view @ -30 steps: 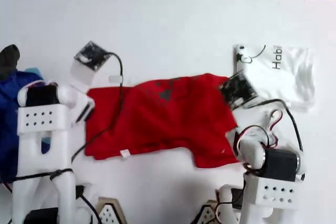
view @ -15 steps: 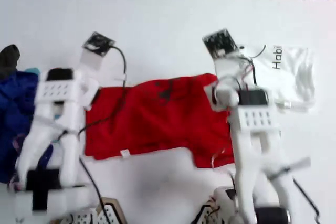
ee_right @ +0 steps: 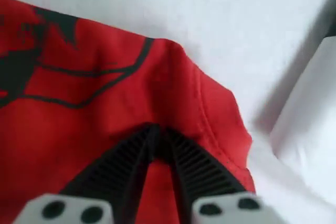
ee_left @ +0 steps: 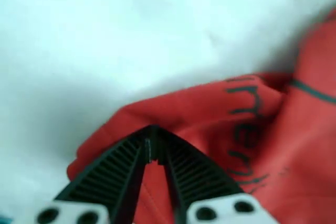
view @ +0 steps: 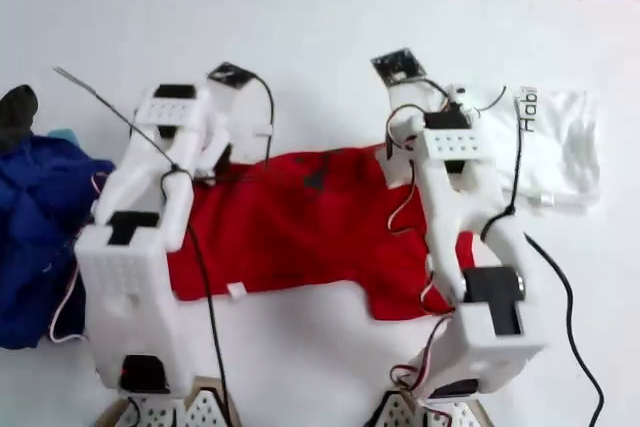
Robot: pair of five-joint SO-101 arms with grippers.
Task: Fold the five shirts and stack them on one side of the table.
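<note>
Left gripper (ee_left: 152,153) is pinching down, its tips meeting on a raised fold of the red shirt (view: 300,227) right at the cloth's edge. Right gripper (ee_right: 157,140) is doing the same, tips together on a ridge of red fabric near a corner hem. From above, both arms are stretching out over the far edge of the shirt, one at each end.

The shirt is lying flat in the middle of the table (view: 320,37), its long axis running side to side. The dark print (view: 316,175) is sitting up near the far edge, and one flap is jutting toward the near edge on the right arm's side. A folded white shirt (view: 560,147) is lying just beyond the right end, and a blue heap (view: 35,237) is sitting off the left end.
</note>
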